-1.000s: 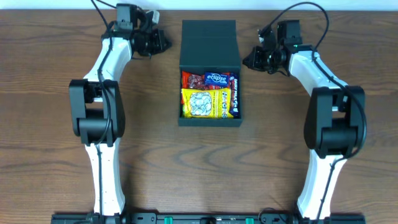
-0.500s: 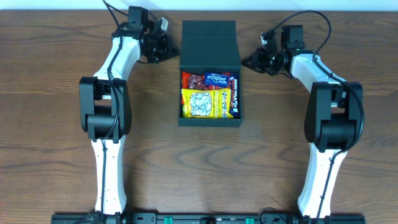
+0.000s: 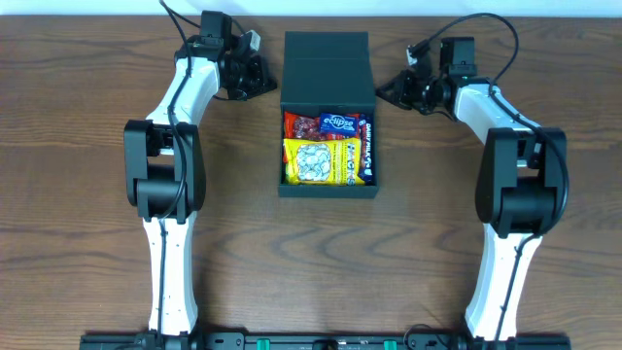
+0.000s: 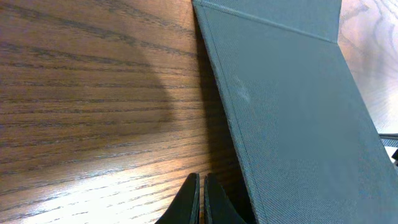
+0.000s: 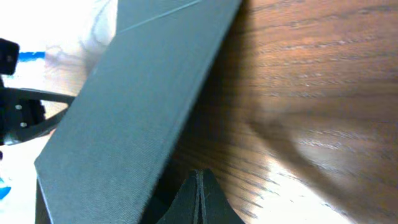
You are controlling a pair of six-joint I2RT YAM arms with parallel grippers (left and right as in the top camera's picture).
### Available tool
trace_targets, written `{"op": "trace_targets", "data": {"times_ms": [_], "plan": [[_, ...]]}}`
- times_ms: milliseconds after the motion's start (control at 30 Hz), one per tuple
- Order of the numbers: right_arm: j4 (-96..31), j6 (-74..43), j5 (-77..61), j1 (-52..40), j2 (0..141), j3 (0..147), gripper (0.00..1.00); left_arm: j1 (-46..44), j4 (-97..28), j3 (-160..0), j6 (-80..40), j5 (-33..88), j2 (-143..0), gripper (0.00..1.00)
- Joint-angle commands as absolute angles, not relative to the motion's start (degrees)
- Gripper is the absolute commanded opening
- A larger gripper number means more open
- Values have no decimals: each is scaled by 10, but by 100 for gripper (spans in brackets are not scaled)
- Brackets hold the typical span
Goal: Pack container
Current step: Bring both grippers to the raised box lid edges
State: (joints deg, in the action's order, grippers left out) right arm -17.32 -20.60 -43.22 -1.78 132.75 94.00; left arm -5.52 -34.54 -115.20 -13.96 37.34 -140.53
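A dark teal-green box (image 3: pixel 328 191) is seen from above at the middle of a wooden table (image 3: pixel 87 146). It stands open, with its flip lid (image 3: pixel 328 63) laid back flat on the far side. The body of the box is filled with bright snack packets (image 3: pixel 326 151).

The left gripper (image 3: pixel 260 78) is held low beside one side edge of the lid and the right gripper (image 3: pixel 382 89) beside the opposite edge, so the lid lies between them. In both wrist views the jaws are shown pressed together, with nothing held in them. From the left jaws, the lid's edge is found just ahead and to the right. From the right jaws, it is found just ahead and to the left. Whether either edge is touched cannot be told.

The box is judged to be rigid board with a matte, lightly textured skin, so little slipping is expected, and no crushing under a light push. The lid is judged to be light and hinged along a crease at the back wall. It is best taken at its thin side edges, or lifted on closed jaws slid beneath them from both sides at once, and swung forward over the packets. The loaded body is likely heavy enough not to slide, though an uneven push could skew it.
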Motion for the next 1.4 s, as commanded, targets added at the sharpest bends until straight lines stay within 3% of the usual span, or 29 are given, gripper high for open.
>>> {"op": "trace_targets", "data": {"times_ms": [0, 500, 867, 1167, 1367], "plan": [[-171, -210, -451, -34, 1338, 939, 1, -62, -347, -1160, -144, 387, -1421, 6], [-68, -196, -578, -21, 1338, 939, 1, -36, -338, -1161, -123, 500, -1409, 6], [42, -190, -712, -7, 1338, 939, 2, -19, -338, -1161, -36, 523, -1350, 6], [-80, -242, -535, 11, 1338, 939, 2, -6, -405, -1161, -26, 386, -1329, 6], [-149, -242, -473, 7, 1339, 939, 2, 17, -418, -1159, -58, 373, -1347, 6]]}}
